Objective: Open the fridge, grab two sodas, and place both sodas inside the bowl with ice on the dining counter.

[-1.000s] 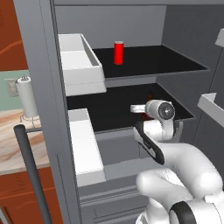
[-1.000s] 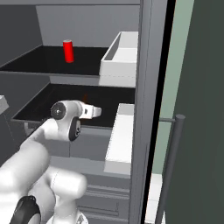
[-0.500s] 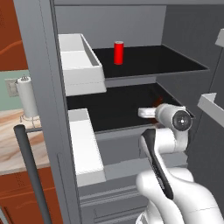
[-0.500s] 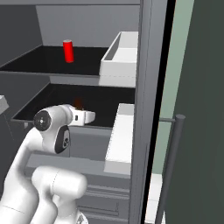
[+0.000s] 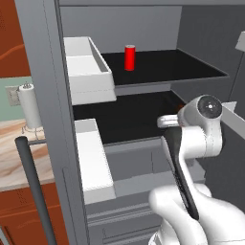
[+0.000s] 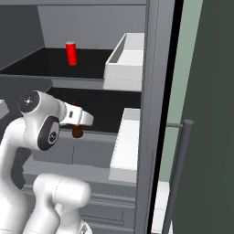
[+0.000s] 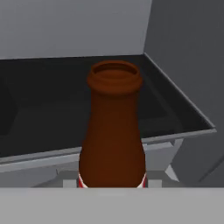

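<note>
left base view: soda can point(image 5: 129, 58) stands upright on fridge point(image 5: 48, 95) shelf.

The brown bottle's point(image 7: 113, 131) base is cut off, and the fingers gripping it are hidden.

A brown bottle point(image 7: 112, 131) is held between the fingers. Behind it the black lower shelf point(image 7: 39, 113) is free. On the hand's right the grey fridge wall point(image 7: 188, 57) closes the side.
</note>
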Available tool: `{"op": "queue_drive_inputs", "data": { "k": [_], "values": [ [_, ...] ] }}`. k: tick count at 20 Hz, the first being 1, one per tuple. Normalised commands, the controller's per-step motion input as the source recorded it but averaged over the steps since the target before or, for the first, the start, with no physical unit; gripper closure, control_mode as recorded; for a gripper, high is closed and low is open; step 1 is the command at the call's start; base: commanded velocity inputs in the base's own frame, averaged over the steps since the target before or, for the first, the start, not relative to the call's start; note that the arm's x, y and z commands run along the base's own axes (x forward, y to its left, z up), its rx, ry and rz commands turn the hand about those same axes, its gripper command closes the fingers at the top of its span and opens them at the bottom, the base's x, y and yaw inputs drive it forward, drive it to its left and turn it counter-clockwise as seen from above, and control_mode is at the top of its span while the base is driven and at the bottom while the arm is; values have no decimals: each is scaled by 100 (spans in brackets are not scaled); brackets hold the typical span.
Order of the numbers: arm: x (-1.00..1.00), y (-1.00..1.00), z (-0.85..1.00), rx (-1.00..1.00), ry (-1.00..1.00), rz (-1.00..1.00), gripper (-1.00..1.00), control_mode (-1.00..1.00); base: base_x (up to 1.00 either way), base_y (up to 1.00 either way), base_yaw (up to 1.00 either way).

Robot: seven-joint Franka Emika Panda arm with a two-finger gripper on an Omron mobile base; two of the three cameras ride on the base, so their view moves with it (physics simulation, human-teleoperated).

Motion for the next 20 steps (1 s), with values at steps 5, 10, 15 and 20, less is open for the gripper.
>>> {"op": "queue_drive_inputs", "data": {
  "k": [5,10,15,20],
  "values": [
    [-97,-10,-6,0,10,0,100,-100,0,0,0],
    [-70,0,5,0,1,0,100,-100,0,0,0],
    [-22,2,-1,-2,0,0,100,-100,0,0,0],
    [-26,0,-8,-3,0,0,100,-100,0,0,0]
  ]
}}
